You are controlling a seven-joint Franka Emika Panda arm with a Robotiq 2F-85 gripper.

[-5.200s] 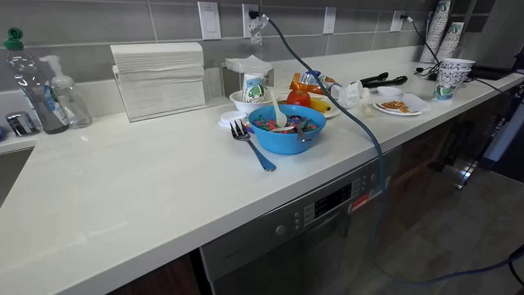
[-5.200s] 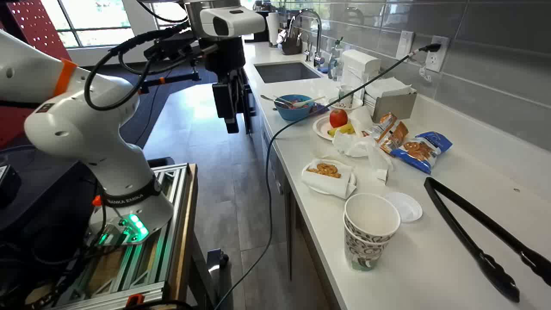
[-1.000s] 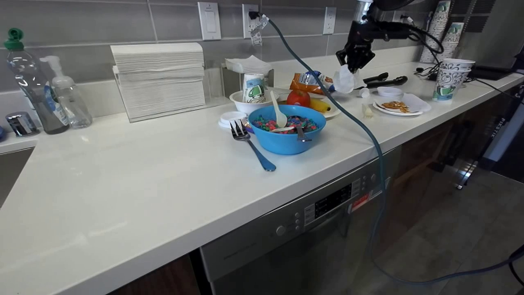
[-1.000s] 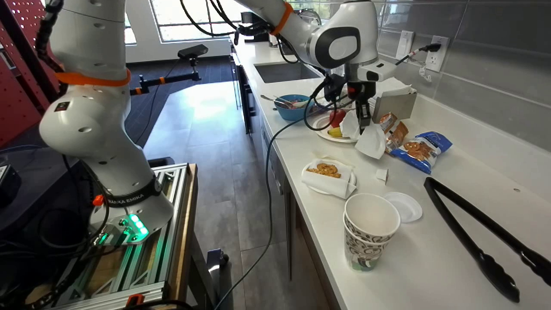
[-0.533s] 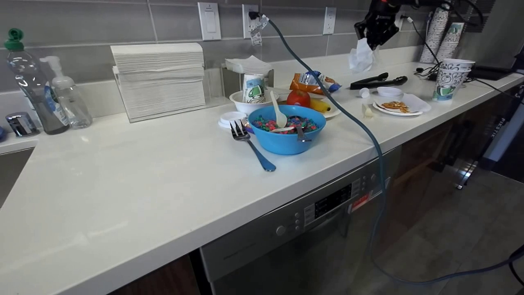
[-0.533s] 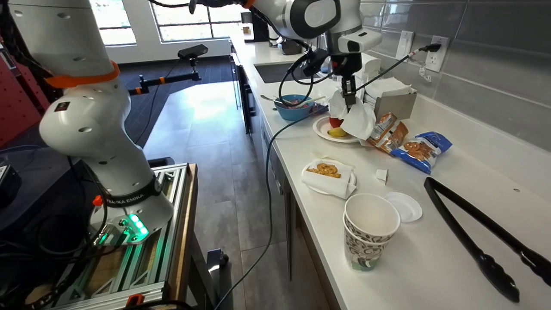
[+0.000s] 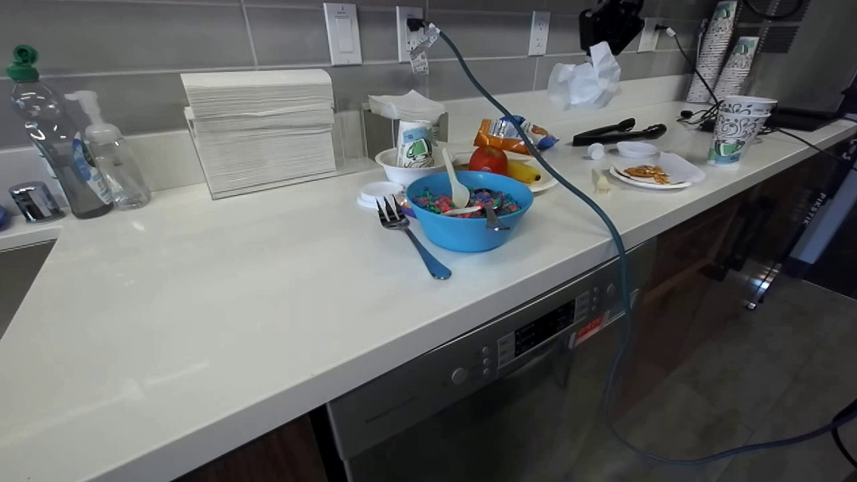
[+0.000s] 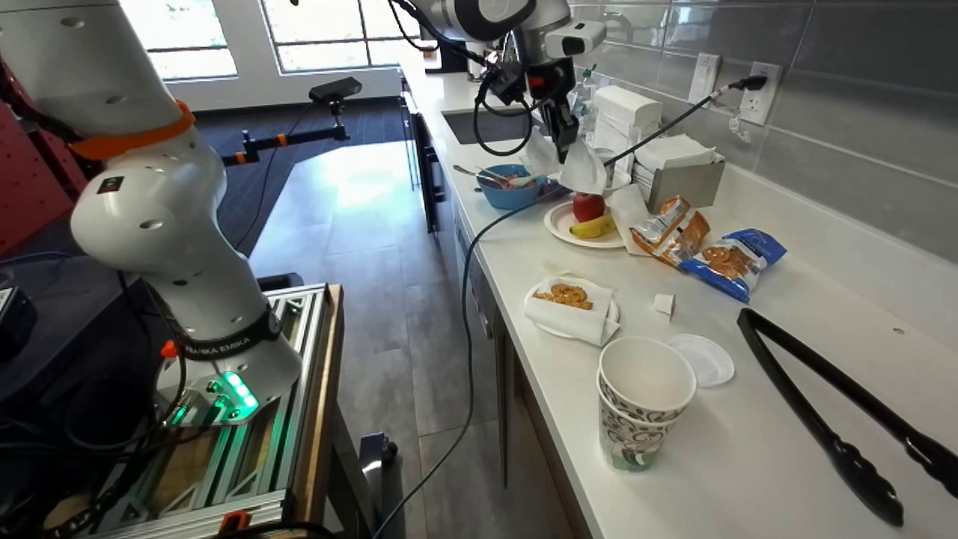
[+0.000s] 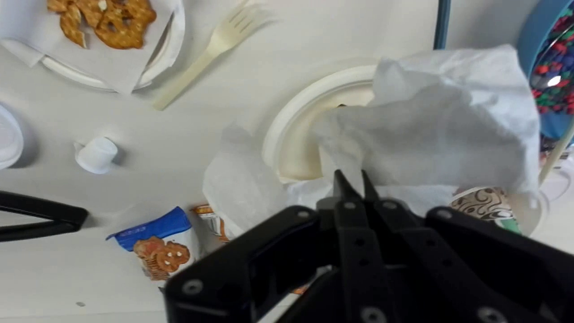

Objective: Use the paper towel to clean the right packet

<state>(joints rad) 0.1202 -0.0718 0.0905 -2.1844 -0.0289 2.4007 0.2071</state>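
Pinching the paper towel [image 9: 441, 134] in narrowed fingers [image 9: 352, 219], could drag its loose, wide-hanging folds into the blue bowl [image 7: 465, 233] below and beside them if lowered here.

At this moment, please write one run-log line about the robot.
gripper: closed on paper towel | paper towel: held above counter | blue packet: on counter, towel apart

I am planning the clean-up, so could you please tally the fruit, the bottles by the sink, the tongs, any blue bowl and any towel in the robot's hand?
Fruit: 2 (apple, banana)
Bottles: 2 (green-capped bottle, pump bottle)
Tongs: 1 pair
Blue bowl: 1
Towel in the hand: 1
Total: 7
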